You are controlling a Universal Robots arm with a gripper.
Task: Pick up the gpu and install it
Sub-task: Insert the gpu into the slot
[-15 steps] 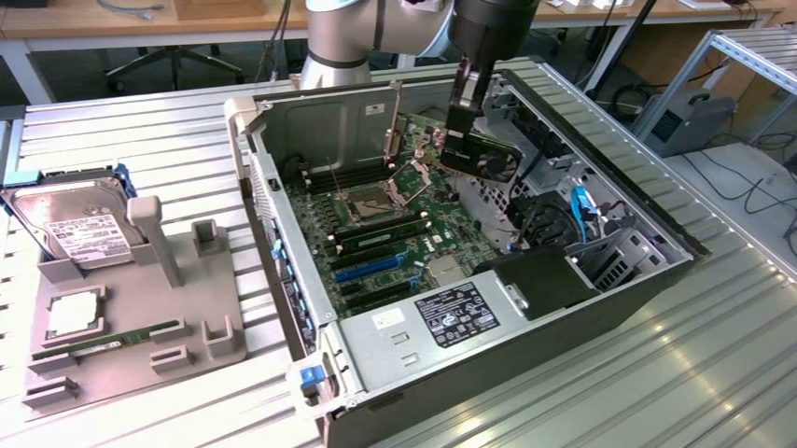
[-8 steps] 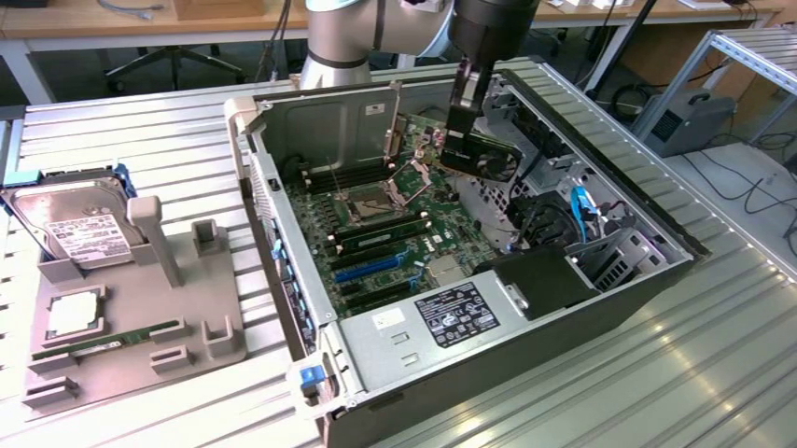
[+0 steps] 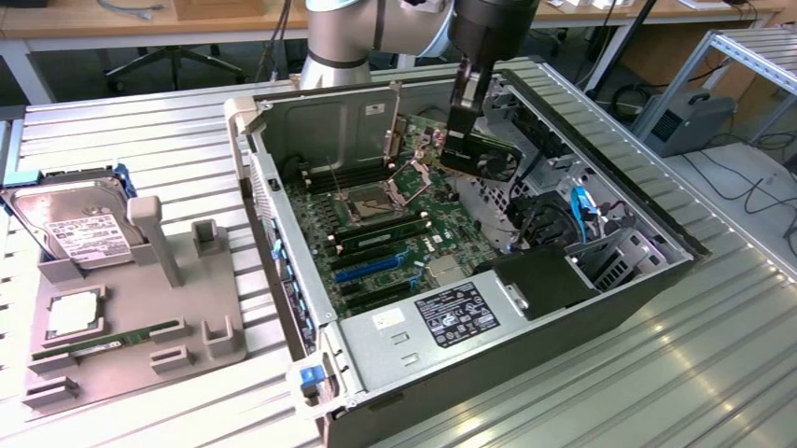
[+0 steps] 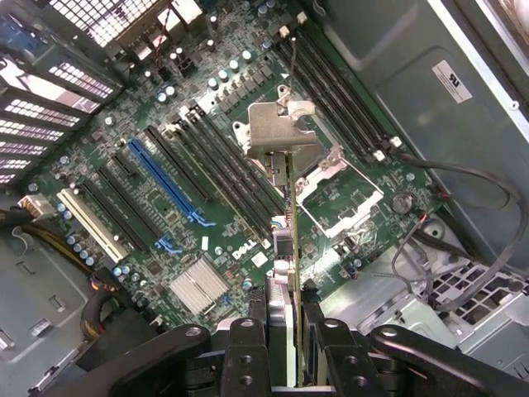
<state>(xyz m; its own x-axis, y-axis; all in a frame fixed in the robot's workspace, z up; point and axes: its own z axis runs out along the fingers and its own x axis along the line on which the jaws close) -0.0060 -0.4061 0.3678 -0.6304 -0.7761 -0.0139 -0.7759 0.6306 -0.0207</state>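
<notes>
My gripper [image 3: 464, 123] hangs over the open computer case [image 3: 648, 280], shut on the gpu [image 3: 483, 157]. The card is off the board, held above the motherboard [image 3: 412, 233], its black cooler and fan facing the exterior camera. In the wrist view the gpu [image 4: 289, 215] appears edge-on, and its silver end bracket [image 4: 277, 136] points away from the camera. Both black fingers [image 4: 248, 335] press on the card's two faces, with my gripper [image 4: 285, 331] over the board. The long blue slot [image 4: 165, 184] lies on the board to one side of the card.
A grey fixture tray [image 3: 137, 364] at the exterior view's left carries a hard drive [image 3: 75, 229], a processor [image 3: 73, 313] and a RAM stick [image 3: 106, 343]. Inside the case are the open CPU socket [image 4: 343, 194], black memory slots [image 4: 339, 91], the power supply [image 3: 454, 313] and loose cables [image 4: 463, 182].
</notes>
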